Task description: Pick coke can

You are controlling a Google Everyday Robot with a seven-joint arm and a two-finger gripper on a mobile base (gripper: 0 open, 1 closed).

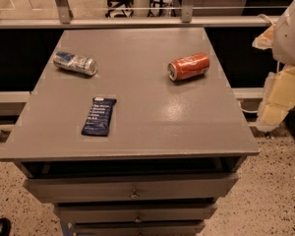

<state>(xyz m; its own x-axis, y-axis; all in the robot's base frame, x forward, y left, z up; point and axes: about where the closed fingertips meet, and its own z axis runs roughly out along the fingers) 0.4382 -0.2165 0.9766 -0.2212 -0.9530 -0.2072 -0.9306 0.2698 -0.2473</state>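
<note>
The coke can [188, 66] is red-orange with white lettering. It lies on its side on the right rear part of the grey cabinet top [137, 87], with its silver top facing left. My gripper [281, 93] is at the right edge of the view, beyond the cabinet's right side, well to the right of the can and apart from it. Its cream-coloured parts hang below the white arm housing [291, 33]. It holds nothing that I can see.
A silver-and-blue can [74, 63] lies on its side at the rear left. A dark blue snack bar wrapper [99, 116] lies flat at the front left. Drawers [132, 187] sit below the front edge. A rail [137, 21] runs behind the cabinet.
</note>
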